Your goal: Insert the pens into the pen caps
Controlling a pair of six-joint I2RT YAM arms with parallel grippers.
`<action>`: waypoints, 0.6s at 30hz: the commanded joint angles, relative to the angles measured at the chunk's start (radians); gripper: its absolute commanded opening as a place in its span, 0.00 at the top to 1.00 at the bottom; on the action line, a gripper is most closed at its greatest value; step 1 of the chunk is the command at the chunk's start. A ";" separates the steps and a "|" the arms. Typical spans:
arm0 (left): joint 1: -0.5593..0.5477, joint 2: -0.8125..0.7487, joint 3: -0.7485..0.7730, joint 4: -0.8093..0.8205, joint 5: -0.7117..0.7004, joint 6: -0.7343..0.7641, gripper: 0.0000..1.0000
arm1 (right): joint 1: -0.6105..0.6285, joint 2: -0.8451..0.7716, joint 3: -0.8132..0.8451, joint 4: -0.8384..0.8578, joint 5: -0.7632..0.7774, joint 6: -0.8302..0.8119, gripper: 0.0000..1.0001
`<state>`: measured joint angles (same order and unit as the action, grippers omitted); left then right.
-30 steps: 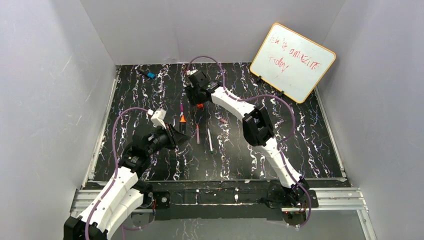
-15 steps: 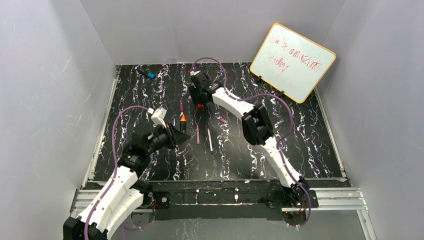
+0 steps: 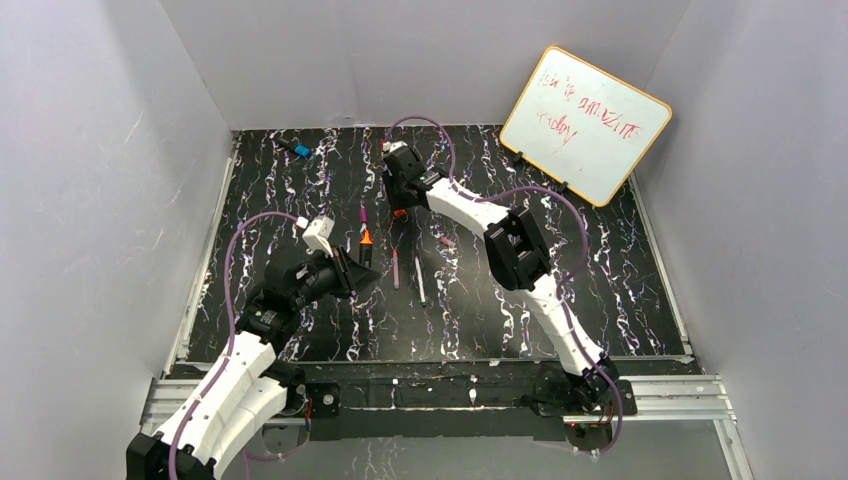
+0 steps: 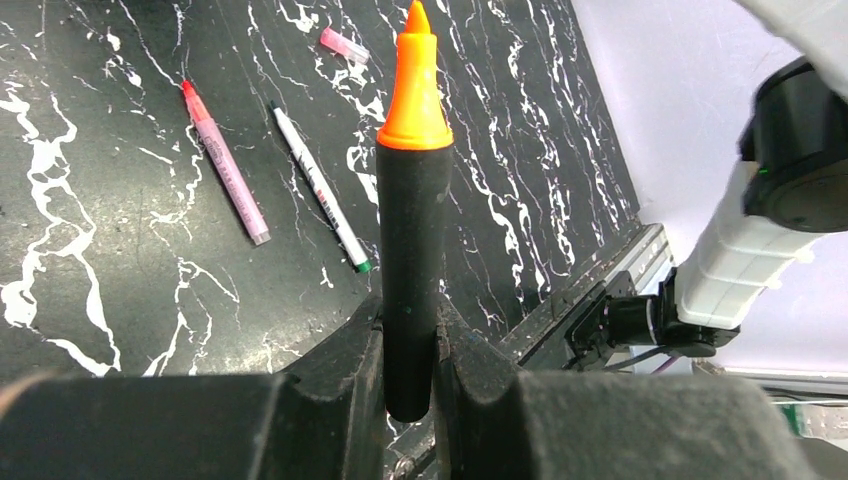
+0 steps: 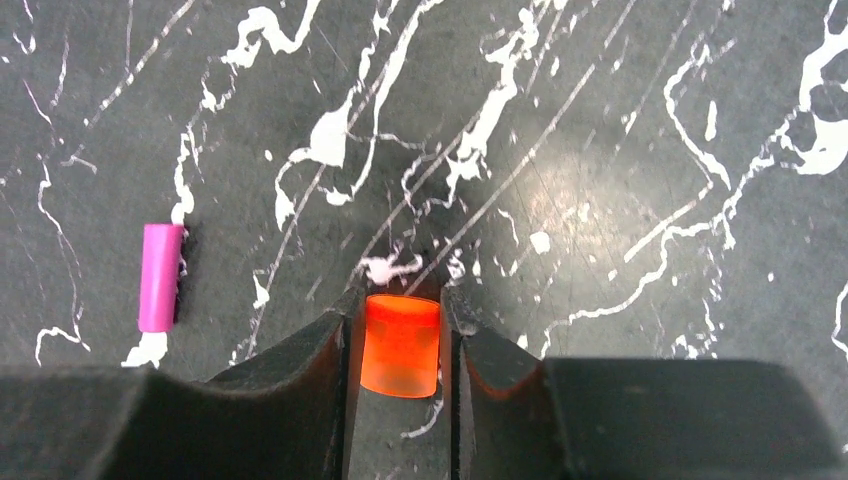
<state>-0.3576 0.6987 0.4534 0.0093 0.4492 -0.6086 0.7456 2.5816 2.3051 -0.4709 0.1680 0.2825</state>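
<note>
My left gripper (image 3: 358,265) is shut on the short thick black marker (image 4: 410,240) and holds it up, orange tip (image 3: 365,238) pointing away. My right gripper (image 5: 401,320) is down at the mat, its jaws pressed on both sides of the stubby orange cap (image 5: 401,345), which also shows in the top view (image 3: 400,212). The magenta cap (image 5: 160,277) lies to its left. The thin pink pen (image 3: 395,268) and thin white pen (image 3: 420,280) lie side by side mid-mat. The pale pink cap (image 3: 446,242) lies right of them.
A black marker with a blue end (image 3: 296,149) lies at the back left. A whiteboard (image 3: 585,122) leans at the back right corner. White walls enclose the black marbled mat (image 3: 620,280) on three sides.
My right wrist has shifted slightly right over the orange cap, which stays in place. My left gripper has kept the black marker in about the same spot.
</note>
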 commanded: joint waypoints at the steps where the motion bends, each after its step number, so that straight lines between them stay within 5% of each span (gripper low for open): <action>1: -0.006 -0.020 0.020 -0.044 -0.028 0.053 1.00 | 0.002 -0.120 -0.172 0.041 0.009 0.032 0.65; 11: -0.006 -0.059 -0.015 0.073 -0.043 0.123 1.00 | 0.062 -0.644 -0.646 0.378 0.068 0.114 0.68; 18: -0.006 -0.101 -0.097 0.256 0.001 0.102 1.00 | 0.148 -0.904 -0.822 0.527 0.129 0.134 0.68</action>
<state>-0.3576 0.6029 0.3843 0.1345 0.4129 -0.5156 0.8551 1.7973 1.5509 -0.1078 0.2504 0.3889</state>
